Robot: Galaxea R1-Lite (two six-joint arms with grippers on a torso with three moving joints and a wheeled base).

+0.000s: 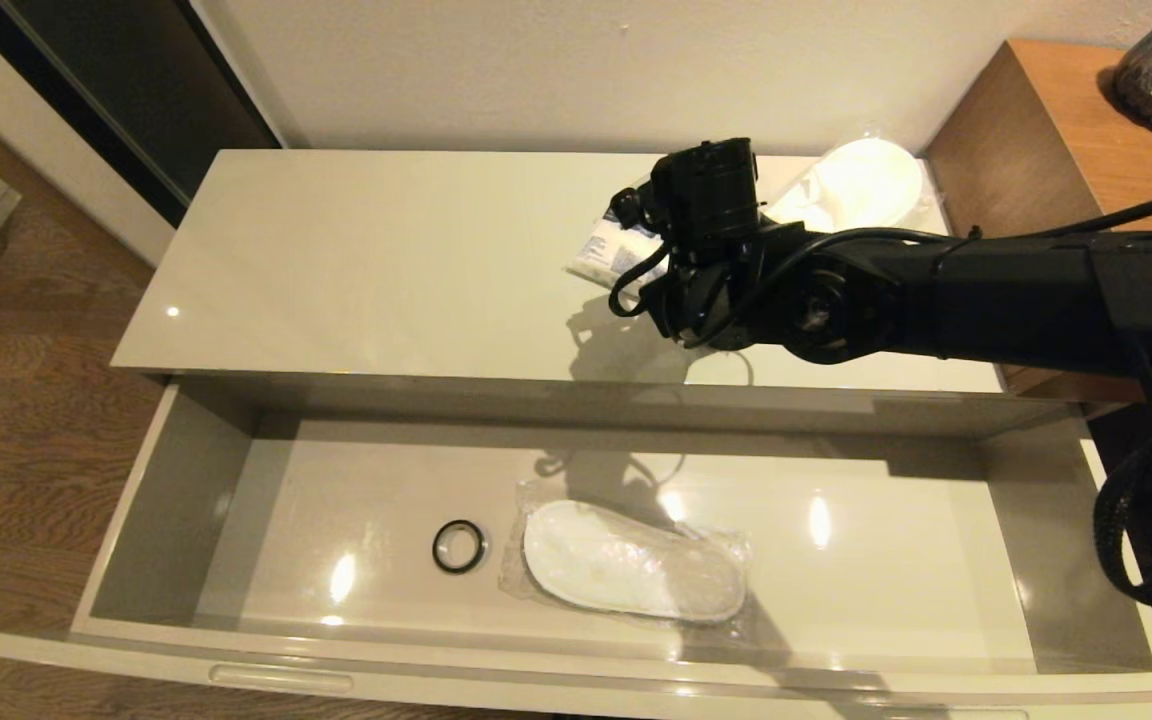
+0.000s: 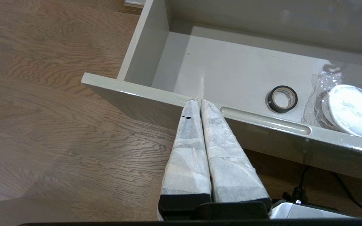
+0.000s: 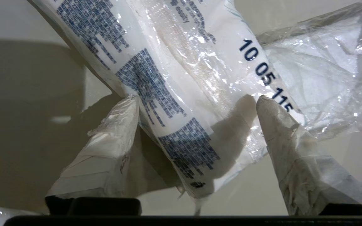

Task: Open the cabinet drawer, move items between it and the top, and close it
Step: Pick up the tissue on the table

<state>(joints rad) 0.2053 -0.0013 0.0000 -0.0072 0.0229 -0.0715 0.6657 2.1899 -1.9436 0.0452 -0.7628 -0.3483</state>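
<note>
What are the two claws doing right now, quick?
Left gripper: shut, holding nothing, by the drawer front.
Right gripper: open, fingers either side of the printed packet on the cabinet top, not clamping it.

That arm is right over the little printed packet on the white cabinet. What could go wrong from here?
The right gripper stands open astride the packet, which lies at a slant between the fingers, so closing could pinch only a corner and let it slip. The wrapped slippers' loose plastic lies right beside the packet and might get caught too. The drawer stands wide open below, so a dropped packet could fall in anywhere.
</note>
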